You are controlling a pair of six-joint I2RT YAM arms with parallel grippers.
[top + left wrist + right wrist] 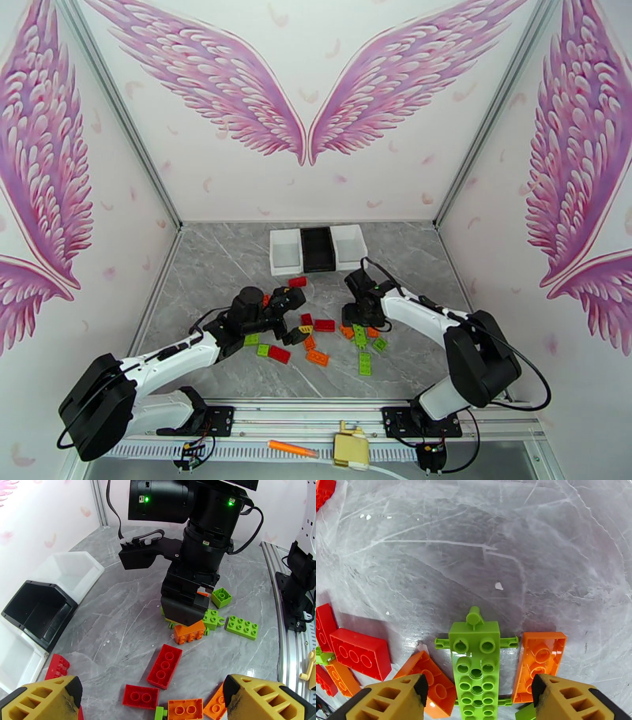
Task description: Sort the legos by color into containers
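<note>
Red, orange and green legos lie scattered mid-table, among them a red brick [279, 354] and a green one [365, 363]. The containers stand in a row at the back: white [283, 254], black [317, 249], white [351, 245]. My right gripper [357, 320] [478, 687] is open and low, straddling a long green lego [476, 665] flanked by two orange bricks [539, 665]. My left gripper [296, 318] [152, 689] is open above red legos [164, 665] and an orange one [185, 709], holding nothing.
One red brick [298, 281] lies just in front of the bins. The right arm's wrist [193, 559] stands close ahead of my left gripper. An orange marker [292, 448] rests on the front rail beside a yellowish part [351, 448]. Walls enclose the table on three sides.
</note>
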